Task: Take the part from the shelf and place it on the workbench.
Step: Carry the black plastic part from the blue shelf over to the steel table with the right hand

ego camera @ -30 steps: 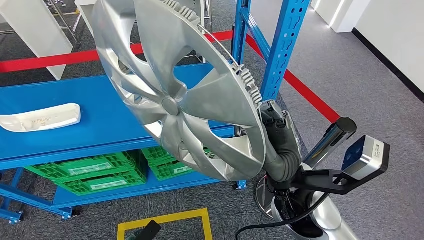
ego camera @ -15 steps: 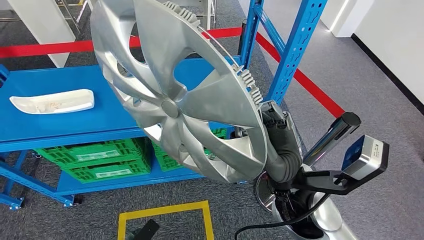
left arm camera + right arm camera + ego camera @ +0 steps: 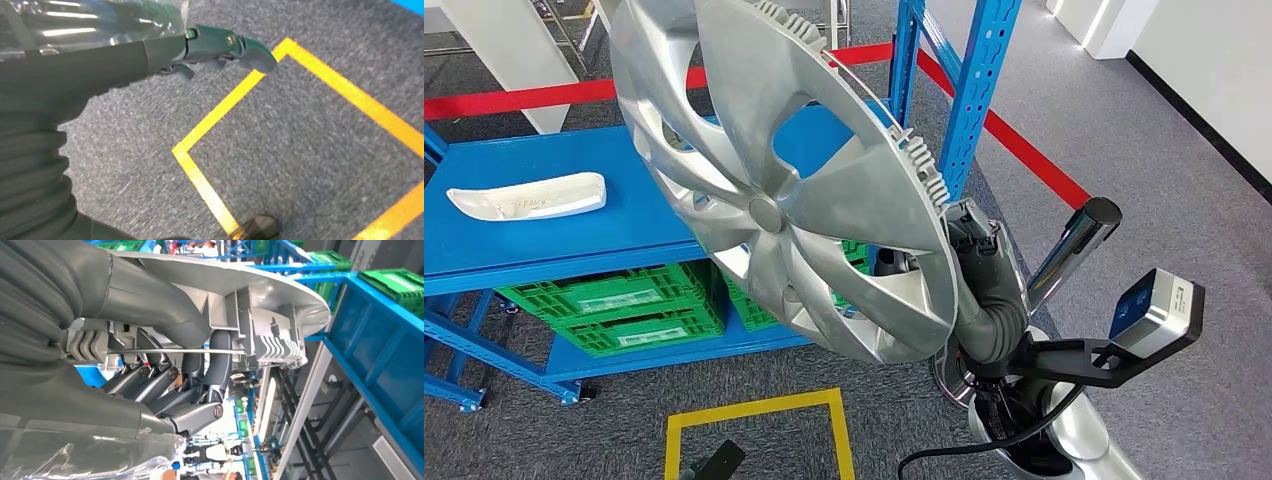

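Item: silver wheel cover, tilted on edge, rim gripped by your right hand; disc rises up and left of it. Left hand hangs empty, fingers apart. No counter visible; blue shelf stands just ahead, behind the disc.

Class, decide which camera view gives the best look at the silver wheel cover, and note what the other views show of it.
The head view: the wheel cover shows nearly whole, spokes and hub facing the camera, held at its rim by the right hand. The right wrist view shows its rim and clips, edge-on. The left wrist view shows floor and the left hand.
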Tool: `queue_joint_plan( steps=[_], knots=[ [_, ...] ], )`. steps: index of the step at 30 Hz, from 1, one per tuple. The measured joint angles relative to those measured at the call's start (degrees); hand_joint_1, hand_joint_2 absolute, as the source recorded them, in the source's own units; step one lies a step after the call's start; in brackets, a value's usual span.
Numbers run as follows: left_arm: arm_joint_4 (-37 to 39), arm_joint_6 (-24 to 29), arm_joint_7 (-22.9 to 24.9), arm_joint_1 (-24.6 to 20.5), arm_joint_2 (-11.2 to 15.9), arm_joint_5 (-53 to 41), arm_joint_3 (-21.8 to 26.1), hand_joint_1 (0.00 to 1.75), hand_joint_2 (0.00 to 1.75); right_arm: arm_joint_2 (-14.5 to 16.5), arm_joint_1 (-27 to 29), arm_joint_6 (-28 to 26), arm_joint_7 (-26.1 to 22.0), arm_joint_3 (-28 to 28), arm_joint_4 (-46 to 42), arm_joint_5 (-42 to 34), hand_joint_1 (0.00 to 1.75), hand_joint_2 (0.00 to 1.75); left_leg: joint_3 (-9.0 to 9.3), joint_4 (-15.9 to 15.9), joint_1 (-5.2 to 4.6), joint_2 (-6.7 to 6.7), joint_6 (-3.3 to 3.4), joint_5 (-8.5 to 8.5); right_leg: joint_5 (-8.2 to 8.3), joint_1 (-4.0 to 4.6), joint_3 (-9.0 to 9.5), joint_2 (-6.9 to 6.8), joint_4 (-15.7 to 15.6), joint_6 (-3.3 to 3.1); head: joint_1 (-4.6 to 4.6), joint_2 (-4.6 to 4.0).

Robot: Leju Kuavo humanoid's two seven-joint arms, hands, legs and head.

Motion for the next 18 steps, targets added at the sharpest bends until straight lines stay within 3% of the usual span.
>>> queue_joint_plan(
  steps=[2,3,4,6,8,11,12,14,16,17,18],
  knots=[
    [0.0,0.0,0.0,0.1,0.0,0.0,0.0,0.0,1.75,0.0,0.0,0.0,0.0,0.0,0.0,0.0,1.75,1.75,-1.43,6.3,0.27,0.01,-0.48,-3.07,0.53,-0.03,-1.03,-0.13,0.4,-0.06,-0.16,0.0],
    [0.0,0.0,0.0,0.1,0.0,0.0,0.0,0.0,1.75,0.0,0.1,0.0,0.0,0.0,0.0,0.0,1.75,1.75,-1.23,7.5,0.37,0.01,-0.64,-2.98,0.76,-0.06,-1.62,-0.16,0.7,0.0,-0.2,0.0],
    [0.0,0.0,0.0,0.1,0.0,0.0,0.0,0.0,1.75,0.0,0.1,0.0,0.0,0.1,0.0,0.0,1.75,1.75,-0.07,6.6,0.45,0.01,-0.74,-1.85,0.95,-0.12,-2.23,-0.16,1.0,0.11,-0.22,0.0],
    [0.0,0.0,-0.1,0.0,0.0,0.1,0.0,0.0,1.75,0.0,0.1,0.0,0.1,0.1,0.0,0.0,1.75,1.75,4.31,0.1,0.57,0.0,-0.75,0.94,1.24,-0.25,-3.34,-0.1,1.9,0.43,-0.25,0.0],
    [0.0,0.1,-0.1,0.0,0.0,0.1,0.0,0.0,1.75,0.0,0.1,0.0,0.1,0.0,0.0,0.0,1.75,1.75,7.74,-5.8,0.43,-0.11,-0.36,1.9,1.64,-0.18,-4.18,-0.02,2.5,1.05,-0.25,0.0],
    [0.0,0.1,-0.2,0.0,0.0,0.3,0.0,0.0,1.75,-0.1,0.1,0.0,0.1,0.0,-0.1,0.0,1.75,1.75,7.94,-7.5,0.29,-0.17,0.59,1.97,2.49,-0.13,-4.86,0.03,2.6,2.21,-0.26,0.0],
    [0.0,0.1,-0.2,0.0,0.0,0.4,0.0,0.0,1.75,-0.1,0.1,0.0,0.1,0.0,-0.1,0.0,1.75,1.75,7.67,-7.6,0.37,-0.1,1.11,2.24,2.12,-0.16,-5.14,0.05,2.9,2.56,-0.26,0.0],
    [0.0,0.2,-0.2,0.0,0.1,0.5,0.0,0.0,1.75,-0.2,0.1,0.0,0.2,0.0,-0.1,0.0,1.75,1.75,6.83,-7.8,0.56,0.05,2.29,3.07,-1.21,-0.23,-6.37,0.11,6.1,3.07,0.01,0.0],
    [0.0,0.2,-0.2,0.0,0.1,0.6,-0.1,0.0,1.75,-0.2,0.1,0.0,0.2,0.0,-0.1,0.0,1.75,1.75,5.74,-7.8,0.44,0.11,2.8,3.89,-6.12,-0.28,-8.3,0.14,12.8,3.34,0.37,0.0],
    [0.0,0.2,-0.2,0.0,0.0,0.6,-0.1,0.0,1.75,-0.2,0.2,0.0,0.2,0.0,-0.1,0.0,1.75,1.75,5.16,-7.7,0.37,0.11,2.85,4.31,-7.5,-0.28,-8.99,0.14,15.9,3.42,0.46,0.0],
    [0.0,0.2,-0.2,0.0,0.0,0.6,-0.1,0.0,1.75,-0.2,0.2,0.0,0.2,0.1,-0.1,0.0,1.75,1.75,4.57,-7.7,0.31,0.12,2.85,4.7,-7.66,-0.28,-8.99,0.14,17.6,3.44,0.51,0.0]
  ],
)
